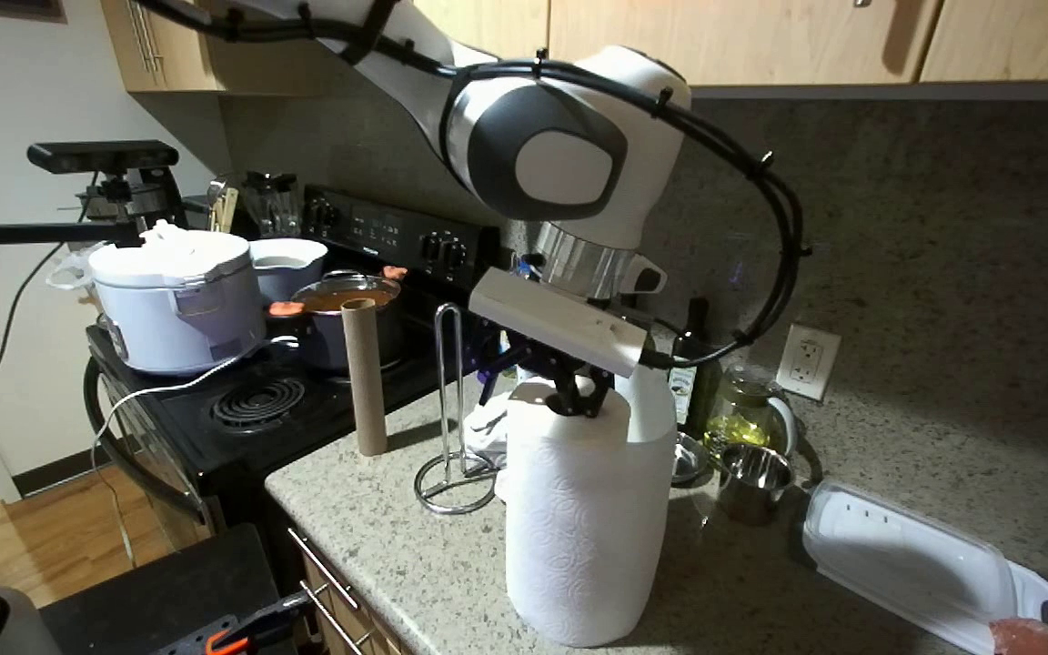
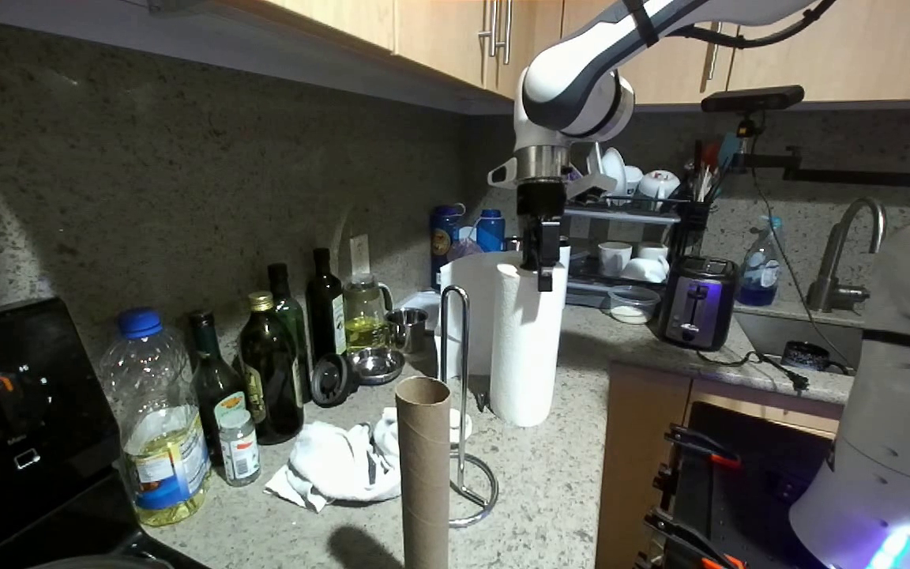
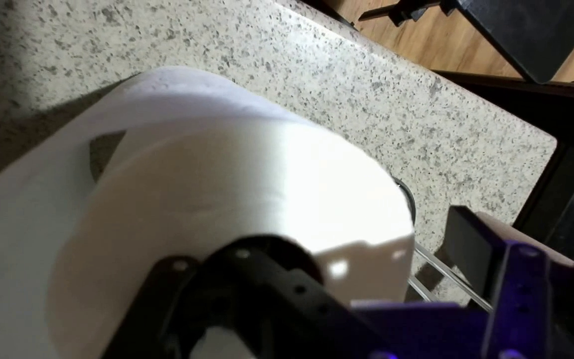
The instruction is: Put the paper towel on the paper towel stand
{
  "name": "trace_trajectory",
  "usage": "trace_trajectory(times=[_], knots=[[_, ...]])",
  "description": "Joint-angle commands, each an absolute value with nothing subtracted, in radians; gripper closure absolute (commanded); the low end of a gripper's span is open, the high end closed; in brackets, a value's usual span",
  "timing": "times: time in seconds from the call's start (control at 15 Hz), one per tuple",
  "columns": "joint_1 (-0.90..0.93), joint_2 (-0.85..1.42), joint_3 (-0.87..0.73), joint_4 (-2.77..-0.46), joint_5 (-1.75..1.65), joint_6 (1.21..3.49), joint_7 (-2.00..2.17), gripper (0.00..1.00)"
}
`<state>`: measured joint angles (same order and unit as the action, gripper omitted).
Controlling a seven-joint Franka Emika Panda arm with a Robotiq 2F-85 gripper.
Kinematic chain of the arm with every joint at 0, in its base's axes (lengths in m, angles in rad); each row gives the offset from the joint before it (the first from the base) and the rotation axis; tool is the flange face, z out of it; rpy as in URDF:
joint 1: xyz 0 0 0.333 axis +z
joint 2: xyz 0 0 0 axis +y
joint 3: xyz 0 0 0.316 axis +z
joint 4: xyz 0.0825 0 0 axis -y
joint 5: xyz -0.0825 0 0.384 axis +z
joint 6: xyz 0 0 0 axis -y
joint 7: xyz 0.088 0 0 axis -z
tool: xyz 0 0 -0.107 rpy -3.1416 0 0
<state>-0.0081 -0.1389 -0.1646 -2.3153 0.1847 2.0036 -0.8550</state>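
1. Tool (image 1: 531, 400): fingers spread wide at the top of the paper towel (image 1: 579, 528), holding nothing. Wrist view shows a clear gap between the outer finger (image 3: 471, 249) and the roll's side.
2. Other finger is at the mouth of the roll's core. Depth hidden by the tool itself; can't tell if it touches the core wall.
3. Paper towel: upright on the desk (image 2: 550, 490), loose sheet (image 2: 480, 316) hanging off its side.
4. Paper towel stand (image 1: 444, 400): upright on the desk, just beside the roll, not touching. Wire loop and ring base both visible; bare desk between the two in an exterior view.
5. Cardboard tube (image 2: 426, 474): upright on the desk, on the stove side of the stand in both exterior views.
6. White cloth (image 2: 344, 466): crumpled on the desk near the stand.
7. Along the back wall: clear bottle (image 2: 163, 427) with blue cap, several dark bottles (image 2: 271, 371), small jar (image 2: 238, 446) in front of them.
8. Farther along: glass pitcher (image 2: 366, 328) with yellow liquid, metal cup (image 1: 754, 482), clear plastic container (image 1: 906, 564).
9. Stove (image 1: 328, 414): carries a lidded white pot (image 1: 183, 309) and a dark pot (image 1: 328, 341) under a glass lid.
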Motion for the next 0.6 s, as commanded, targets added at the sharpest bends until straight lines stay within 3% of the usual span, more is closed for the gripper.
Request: trace_trajectory(times=[0.0,0.13,0.2,0.53], knots=[[-0.03,-0.12,-0.146,-2.292,0.168,2.014,-0.818,0.4],[-0.035,-0.12,-0.146,-2.284,0.165,2.013,-0.812,0.43],[-0.036,-0.122,-0.146,-2.282,0.164,2.014,-0.808,0.51],[-0.036,-0.134,-0.144,-2.273,0.164,2.008,-0.786,0.51]])
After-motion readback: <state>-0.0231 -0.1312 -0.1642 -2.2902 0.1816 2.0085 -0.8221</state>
